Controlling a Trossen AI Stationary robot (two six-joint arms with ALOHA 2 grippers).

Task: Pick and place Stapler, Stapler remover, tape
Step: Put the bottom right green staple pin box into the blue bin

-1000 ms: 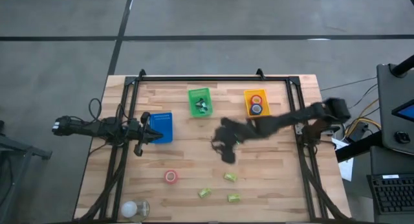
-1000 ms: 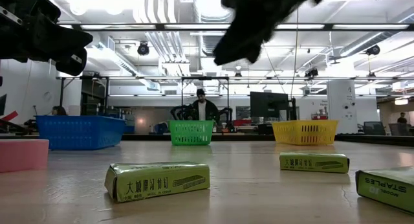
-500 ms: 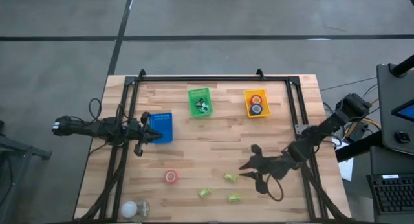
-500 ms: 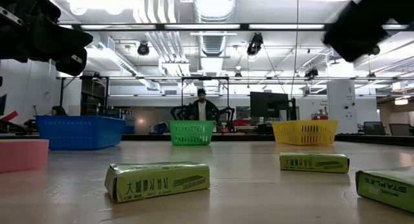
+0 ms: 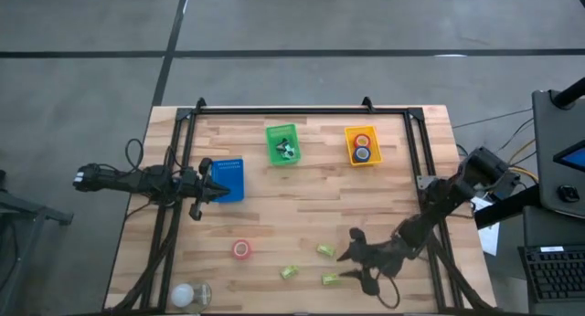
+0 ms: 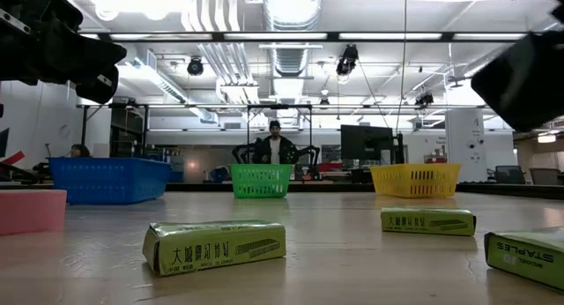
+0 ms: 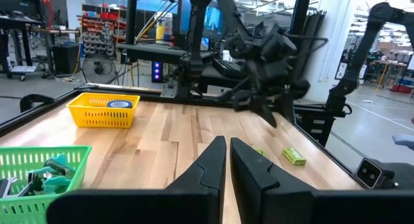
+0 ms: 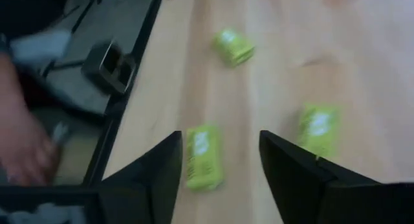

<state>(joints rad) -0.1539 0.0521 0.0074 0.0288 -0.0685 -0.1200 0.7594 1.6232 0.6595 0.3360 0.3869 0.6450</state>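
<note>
Reaching low over the near edge of the table [image 5: 274, 206], our right gripper [image 5: 358, 268] hangs with its fingers spread wide and nothing between them, and in the right wrist view one green staple box [image 8: 203, 156] lies right in the gap between the two dark fingers, which we take to be the reason for this pose: we judge we are lining up on that box [image 5: 330, 279] for a pick. Two more green boxes [image 5: 325, 250] [image 5: 290, 272] lie nearby on the wood, each apart from the others. The right arm runs in from the table's right side, stretched long and low. Our left gripper [image 5: 215, 192] waits at the table's left, fingers pressed together and empty, its fingertips above the blue basket [image 5: 229, 177]. The sorting looks well begun: the yellow basket [image 5: 362, 145] at the far side holds a red and a blue tape roll, the green basket [image 5: 281, 143] holds small items we cannot identify, and one red tape roll [image 5: 241, 249] lies loose on the near half of the table, well apart from either gripper.
</note>
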